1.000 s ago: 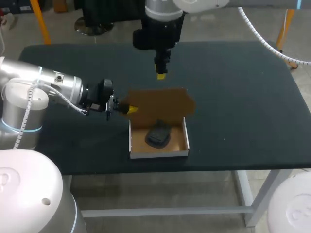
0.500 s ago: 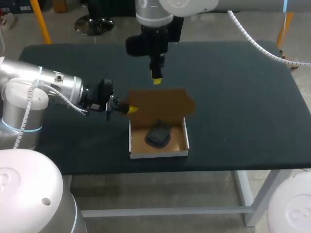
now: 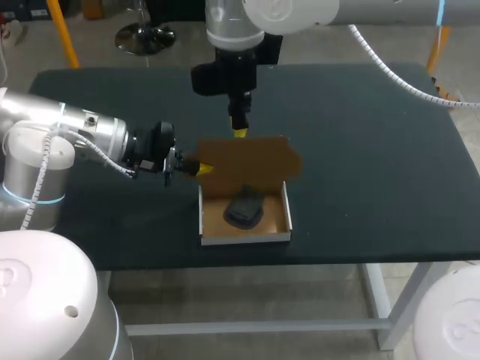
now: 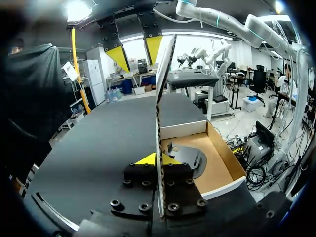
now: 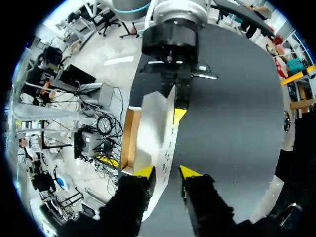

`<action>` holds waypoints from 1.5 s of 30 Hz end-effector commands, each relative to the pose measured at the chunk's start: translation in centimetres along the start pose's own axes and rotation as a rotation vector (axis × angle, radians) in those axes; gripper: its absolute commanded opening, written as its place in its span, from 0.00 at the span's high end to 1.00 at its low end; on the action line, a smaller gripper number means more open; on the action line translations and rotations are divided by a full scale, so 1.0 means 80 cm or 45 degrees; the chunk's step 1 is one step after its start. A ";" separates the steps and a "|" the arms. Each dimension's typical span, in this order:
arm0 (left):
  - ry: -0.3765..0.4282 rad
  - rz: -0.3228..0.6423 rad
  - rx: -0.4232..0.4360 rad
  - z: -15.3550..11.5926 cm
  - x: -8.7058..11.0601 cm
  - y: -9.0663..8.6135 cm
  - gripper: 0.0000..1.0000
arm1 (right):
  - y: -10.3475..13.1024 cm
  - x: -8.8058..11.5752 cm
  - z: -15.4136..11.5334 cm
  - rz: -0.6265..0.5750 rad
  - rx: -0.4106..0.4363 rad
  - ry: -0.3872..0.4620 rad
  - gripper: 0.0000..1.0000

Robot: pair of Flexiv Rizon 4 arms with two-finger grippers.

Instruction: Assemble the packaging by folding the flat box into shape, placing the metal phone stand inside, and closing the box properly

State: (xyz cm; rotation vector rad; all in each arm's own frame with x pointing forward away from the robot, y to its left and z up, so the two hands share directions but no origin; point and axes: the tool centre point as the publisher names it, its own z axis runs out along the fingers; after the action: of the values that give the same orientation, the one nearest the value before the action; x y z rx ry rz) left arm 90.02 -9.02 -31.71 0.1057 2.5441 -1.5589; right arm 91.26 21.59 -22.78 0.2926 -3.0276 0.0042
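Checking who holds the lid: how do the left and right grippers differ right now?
The left gripper lies level at the side edge of the upright lid; the right gripper points down over its top edge. The left gripper is shut on the lid; the right gripper is open. Both sit at the same lid.

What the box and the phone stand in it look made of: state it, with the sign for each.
The box: matte cardboard, brown inside, white outside; its raised lid shows a striped cut edge in the left wrist view, likely corrugated.
The phone stand: dark grey, smooth, faint sheen; painted metal or plastic, I cannot tell which.
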 end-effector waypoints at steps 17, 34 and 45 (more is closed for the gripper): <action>0.001 0.001 0.002 0.000 0.001 0.001 1.00 | 0.001 0.033 0.007 0.010 -0.009 -0.039 0.67; 0.001 0.001 0.002 0.000 0.001 0.001 1.00 | -0.002 0.039 0.025 0.033 0.002 -0.028 0.62; 0.001 0.001 0.002 0.000 0.001 0.001 1.00 | -0.001 0.038 0.035 0.036 -0.001 -0.020 0.60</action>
State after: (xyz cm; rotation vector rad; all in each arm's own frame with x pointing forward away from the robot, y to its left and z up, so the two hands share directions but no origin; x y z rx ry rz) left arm 89.96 -9.04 -31.76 0.1062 2.5440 -1.5589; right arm 88.04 20.85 -25.00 0.2490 -3.0471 0.0021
